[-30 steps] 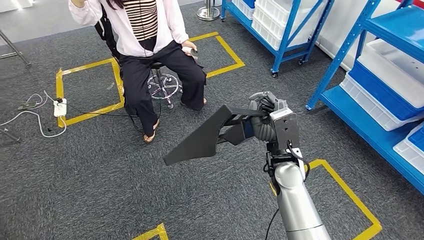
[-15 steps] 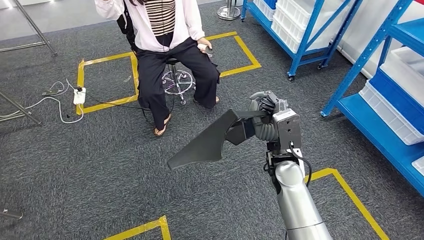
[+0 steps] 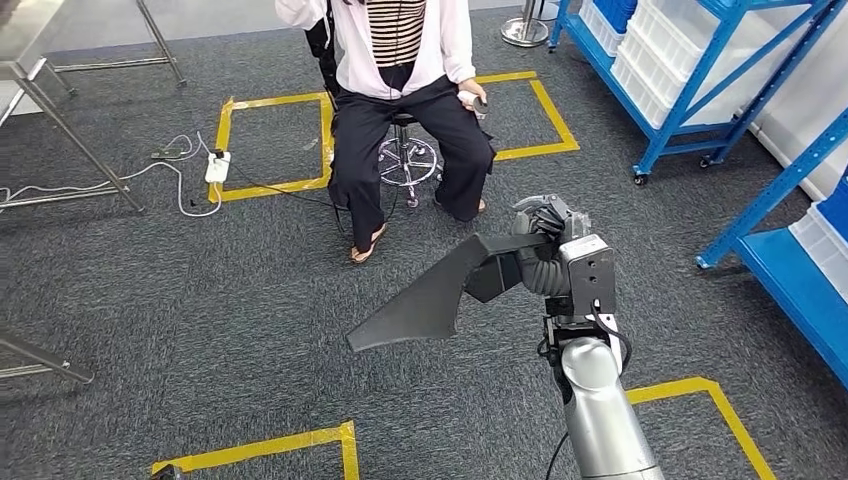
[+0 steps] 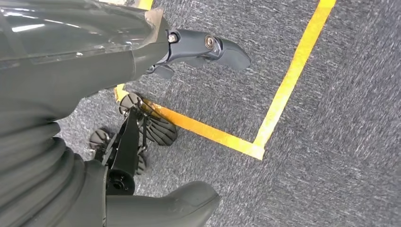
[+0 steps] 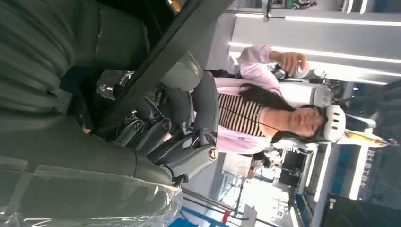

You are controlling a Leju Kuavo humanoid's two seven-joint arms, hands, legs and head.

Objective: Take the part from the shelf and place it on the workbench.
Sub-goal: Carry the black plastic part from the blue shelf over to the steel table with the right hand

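Note:
The part is a flat, dark grey wedge-shaped panel with a bracket at its thick end. My right hand grips that bracket end and holds the part out in the air over the carpet, its narrow tip pointing left and down. In the right wrist view the part's dark bar crosses the hand, with the fingers curled round it. My left hand hangs over the floor with its fingers apart and nothing in them.
A person sits on a stool ahead, between two yellow tape squares. Blue racks with white bins stand at the back right, and another blue shelf at the right edge. A power strip with cables and metal stand legs lie left.
The camera has swung left: the person, tape squares and racks have slid rightward in the picture. My right hand still holds the part in the same pose.

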